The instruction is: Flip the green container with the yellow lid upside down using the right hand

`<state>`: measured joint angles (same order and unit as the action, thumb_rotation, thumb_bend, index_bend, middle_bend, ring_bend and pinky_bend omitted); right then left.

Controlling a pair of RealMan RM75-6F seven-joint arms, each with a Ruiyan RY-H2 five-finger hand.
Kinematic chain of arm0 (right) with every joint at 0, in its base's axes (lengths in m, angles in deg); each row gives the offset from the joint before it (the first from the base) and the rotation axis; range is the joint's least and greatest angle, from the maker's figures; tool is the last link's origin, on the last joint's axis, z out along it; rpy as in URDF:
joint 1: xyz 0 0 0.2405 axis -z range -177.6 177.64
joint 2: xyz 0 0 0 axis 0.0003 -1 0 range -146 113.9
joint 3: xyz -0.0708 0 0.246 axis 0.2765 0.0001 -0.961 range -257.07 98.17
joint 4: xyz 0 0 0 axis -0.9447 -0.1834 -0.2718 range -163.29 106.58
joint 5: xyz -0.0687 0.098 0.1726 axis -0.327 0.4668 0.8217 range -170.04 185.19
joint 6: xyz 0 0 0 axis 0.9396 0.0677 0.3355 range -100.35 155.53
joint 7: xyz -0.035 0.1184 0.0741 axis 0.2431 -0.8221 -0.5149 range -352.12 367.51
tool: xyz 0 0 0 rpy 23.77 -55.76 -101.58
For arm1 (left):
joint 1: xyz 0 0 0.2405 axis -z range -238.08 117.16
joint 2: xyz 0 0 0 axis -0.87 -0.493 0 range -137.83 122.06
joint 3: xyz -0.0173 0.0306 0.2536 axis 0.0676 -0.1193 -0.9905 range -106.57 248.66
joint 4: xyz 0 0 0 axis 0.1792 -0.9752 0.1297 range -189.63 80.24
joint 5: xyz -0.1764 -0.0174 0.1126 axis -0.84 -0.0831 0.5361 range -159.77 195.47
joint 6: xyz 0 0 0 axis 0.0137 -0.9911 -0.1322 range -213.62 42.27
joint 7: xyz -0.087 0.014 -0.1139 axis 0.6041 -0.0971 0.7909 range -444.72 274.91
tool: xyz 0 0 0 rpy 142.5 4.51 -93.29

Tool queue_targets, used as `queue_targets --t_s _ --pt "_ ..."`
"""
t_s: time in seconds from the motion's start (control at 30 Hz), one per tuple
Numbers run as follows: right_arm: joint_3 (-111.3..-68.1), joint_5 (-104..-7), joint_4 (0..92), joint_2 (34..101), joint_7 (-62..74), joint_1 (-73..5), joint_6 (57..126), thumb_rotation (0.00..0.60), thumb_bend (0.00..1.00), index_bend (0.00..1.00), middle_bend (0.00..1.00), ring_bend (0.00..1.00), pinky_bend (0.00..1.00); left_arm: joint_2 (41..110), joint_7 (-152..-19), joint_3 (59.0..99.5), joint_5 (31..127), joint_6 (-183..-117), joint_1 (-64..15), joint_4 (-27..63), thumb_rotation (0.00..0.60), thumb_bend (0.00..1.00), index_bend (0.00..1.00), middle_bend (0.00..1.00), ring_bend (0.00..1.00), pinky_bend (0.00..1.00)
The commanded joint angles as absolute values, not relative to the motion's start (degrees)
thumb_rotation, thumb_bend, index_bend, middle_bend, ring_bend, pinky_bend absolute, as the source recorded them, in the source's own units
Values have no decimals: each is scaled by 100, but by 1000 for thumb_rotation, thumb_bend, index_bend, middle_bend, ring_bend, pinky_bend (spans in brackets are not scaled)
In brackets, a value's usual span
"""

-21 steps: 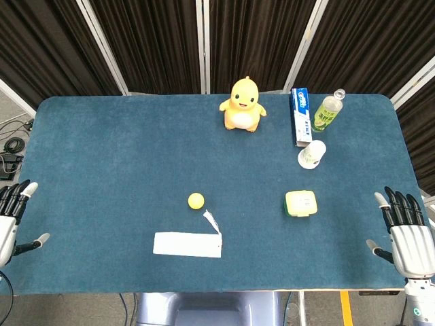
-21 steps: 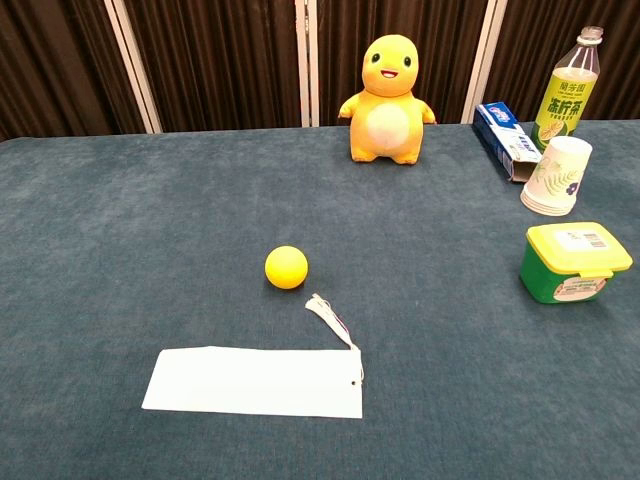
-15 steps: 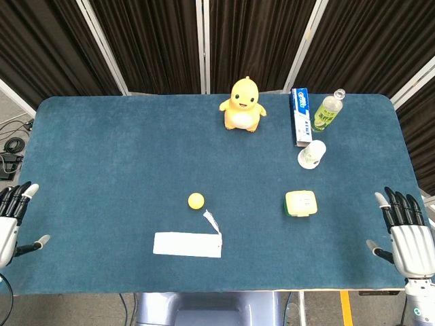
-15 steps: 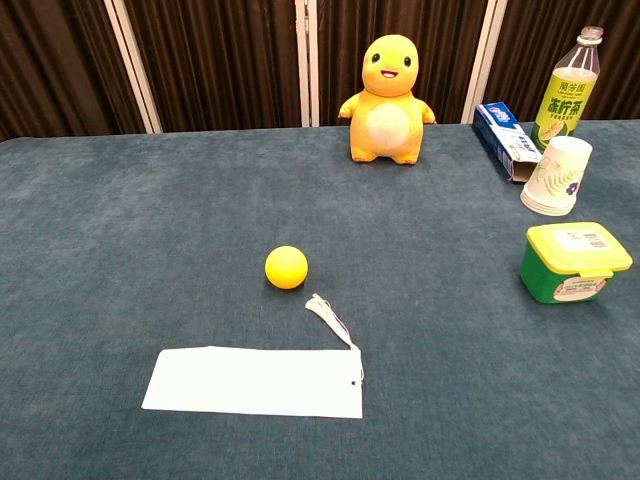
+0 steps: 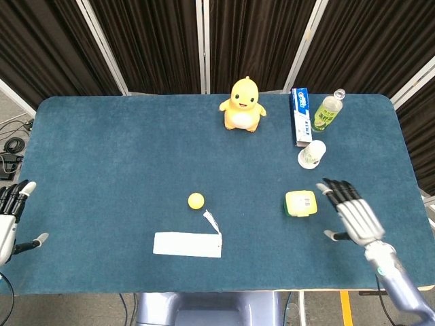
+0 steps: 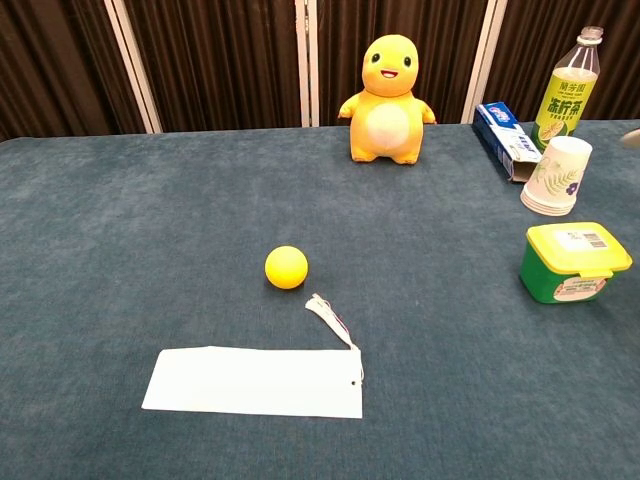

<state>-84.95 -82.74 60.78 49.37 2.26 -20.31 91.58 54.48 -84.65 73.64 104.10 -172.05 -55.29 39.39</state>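
Observation:
The green container with the yellow lid [image 5: 300,203] [image 6: 573,262] stands upright, lid up, on the right side of the blue table. My right hand [image 5: 353,214] hovers over the table just right of it, fingers spread, holding nothing and apart from the container. Only a fingertip [image 6: 631,137] of that hand shows at the right edge of the chest view. My left hand [image 5: 9,216] hangs off the table's left edge, fingers apart and empty.
A paper cup [image 5: 311,154] stands behind the container, with a toothpaste box [image 5: 300,115] and a drink bottle [image 5: 328,111] further back. A yellow plush toy [image 5: 242,104] sits at back centre. A yellow ball [image 5: 196,200] and a white paper tag [image 5: 187,244] lie near the front.
My right hand has moved left from over the table's right edge to close beside the container. The left hand has barely shifted. The container has not moved.

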Motion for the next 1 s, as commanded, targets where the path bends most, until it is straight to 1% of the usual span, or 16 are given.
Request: queue_targets --t_s 0.03,0.2,0.3,0.37,0.4,0.5,0.6,0.67,0.73,0.87,1.0 --pt "-8648 -8010 5921 5105 -43 -2779 8225 600 0 0 0 0 8 5438 -8452 7380 10356 -17169 -5527 3934 600 0 0 0 0 0" --pt "-8663 -7680 5798 5289 412 -3037 7790 600 0 0 17 0 87 5425 -8411 7399 10289 -17118 -5518 3919 600 0 0 0 0 0" --pt "-8646 -7523 5761 5354 634 -3106 7643 600 0 9 67 2 126 5415 -8389 7407 10274 -17106 -5514 3918 600 0 0 0 0 0" --pt "-8641 -7376 5682 5462 858 -3150 7583 600 23 47 112 26 163 5410 -8369 7416 10263 -17095 -5508 3916 600 0 0 0 0 0" --pt "-8637 -7333 5621 5522 948 -3160 7583 600 43 66 132 44 178 5408 -8359 7419 10258 -17091 -5506 3915 600 0 0 0 0 0" --pt "-8608 -7114 5216 5840 1302 -3184 7578 600 153 160 222 129 252 5386 -8280 7443 10231 -17098 -5509 3906 600 0 0 0 0 0" --pt "-8589 -7046 5000 6016 1387 -3173 7662 600 254 236 306 213 332 5377 -8234 7449 10231 -17098 -5509 3890 600 0 0 0 0 0" --pt "-8582 -7085 4870 6104 1382 -3153 7796 600 336 289 376 289 391 5374 -8218 7449 10231 -17092 -5507 3885 600 0 0 0 0 0" --pt "-8568 -7149 4822 6138 1260 -3127 7907 600 399 326 416 336 432 5372 -8208 7449 10233 -17086 -5505 3885 600 0 0 0 0 0" --pt "-8564 -7250 5015 5994 885 -3103 7990 600 505 379 448 369 463 5378 -8216 7451 10229 -17076 -5500 3880 600 0 0 0 0 0" --pt "-8588 -7370 5486 5584 429 -3121 7996 600 560 404 466 376 472 5387 -8230 7451 10220 -17054 -5491 3873 600 0 0 0 0 0"
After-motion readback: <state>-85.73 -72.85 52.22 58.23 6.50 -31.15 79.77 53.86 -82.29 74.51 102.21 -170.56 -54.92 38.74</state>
